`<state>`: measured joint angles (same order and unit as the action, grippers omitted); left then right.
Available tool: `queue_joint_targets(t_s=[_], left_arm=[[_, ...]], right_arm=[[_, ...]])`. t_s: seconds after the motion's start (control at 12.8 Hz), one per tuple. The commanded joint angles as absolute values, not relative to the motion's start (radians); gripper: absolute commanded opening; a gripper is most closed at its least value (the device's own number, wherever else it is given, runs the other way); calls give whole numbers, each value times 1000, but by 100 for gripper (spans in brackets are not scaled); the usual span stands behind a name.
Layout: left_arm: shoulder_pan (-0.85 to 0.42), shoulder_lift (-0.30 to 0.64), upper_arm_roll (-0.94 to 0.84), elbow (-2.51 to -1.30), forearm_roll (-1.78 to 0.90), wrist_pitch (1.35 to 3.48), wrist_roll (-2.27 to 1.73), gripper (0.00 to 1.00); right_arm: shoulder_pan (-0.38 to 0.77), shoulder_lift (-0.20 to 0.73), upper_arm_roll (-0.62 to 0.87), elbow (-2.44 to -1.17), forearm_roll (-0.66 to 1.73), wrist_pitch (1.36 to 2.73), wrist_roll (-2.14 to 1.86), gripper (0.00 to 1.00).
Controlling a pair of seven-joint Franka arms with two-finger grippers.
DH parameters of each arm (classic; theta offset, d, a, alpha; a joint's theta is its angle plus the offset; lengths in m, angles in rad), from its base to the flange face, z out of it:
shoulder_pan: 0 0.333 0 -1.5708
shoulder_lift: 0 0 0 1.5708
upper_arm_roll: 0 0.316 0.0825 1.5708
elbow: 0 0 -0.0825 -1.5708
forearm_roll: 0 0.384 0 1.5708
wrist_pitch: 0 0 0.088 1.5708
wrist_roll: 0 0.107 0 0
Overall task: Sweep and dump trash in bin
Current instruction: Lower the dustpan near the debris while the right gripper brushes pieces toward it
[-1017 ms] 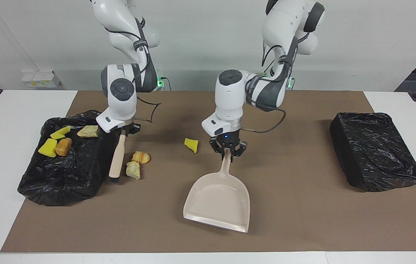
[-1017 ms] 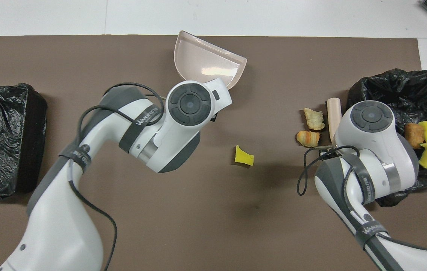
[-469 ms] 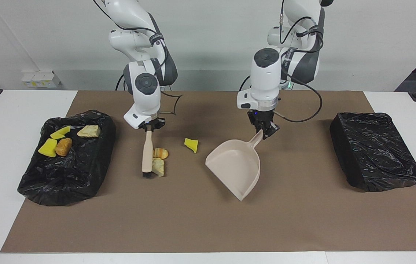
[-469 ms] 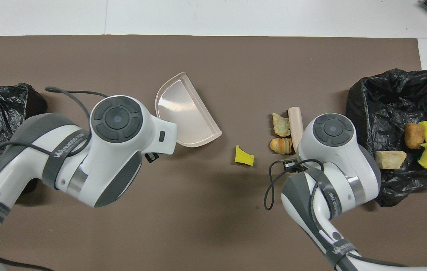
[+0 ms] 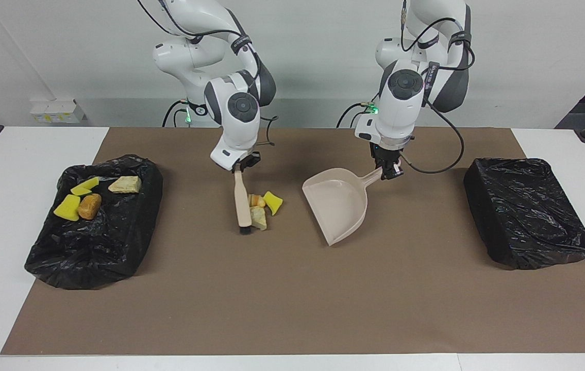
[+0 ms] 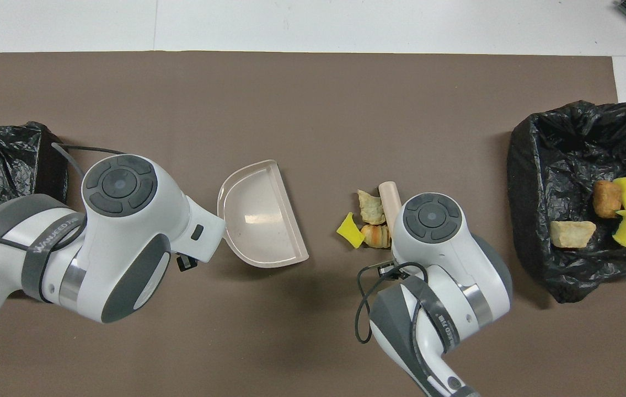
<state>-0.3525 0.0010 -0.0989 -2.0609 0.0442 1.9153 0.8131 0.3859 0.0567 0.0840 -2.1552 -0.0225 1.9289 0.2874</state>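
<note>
Three bits of trash (image 5: 264, 206) lie together mid-mat: a yellow sponge chunk (image 5: 273, 202) and two bread-like lumps (image 5: 257, 218). My right gripper (image 5: 241, 168) is shut on the beige brush (image 5: 243, 203), whose bristle end touches the mat against the lumps. My left gripper (image 5: 388, 172) is shut on the handle of the beige dustpan (image 5: 341, 203), a short gap from the trash, mouth turned toward it. I cannot tell if the pan touches the mat. In the overhead view the wrists hide both grippers; the brush (image 6: 389, 194), trash (image 6: 370, 221) and dustpan (image 6: 257, 215) show.
A black-bagged bin (image 5: 117, 242) at the right arm's end of the table holds several more sponge and bread bits (image 5: 78, 200); it also shows in the overhead view (image 6: 533, 165). A second black-bagged bin (image 5: 527, 211) stands at the left arm's end. A brown mat (image 5: 292, 299) covers the table.
My right gripper swept the brush toward the left arm's end, pushing the two bread lumps up against the yellow chunk. My left gripper drew the dustpan nearer to the robots and turned its mouth toward the trash.
</note>
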Motion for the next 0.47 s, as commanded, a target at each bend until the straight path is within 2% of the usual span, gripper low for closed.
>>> queue_joint_targets(t_s=[0.0, 0.39], left_arm=[[-351, -43, -104, -2170, -46, 2012, 845, 0], [-396, -31, -104, -2235, -61, 2137, 779, 0]], right_arm=[[402, 23, 87, -2175, 64, 1934, 259, 0], [448, 66, 89, -2105, 205, 1950, 294, 0]])
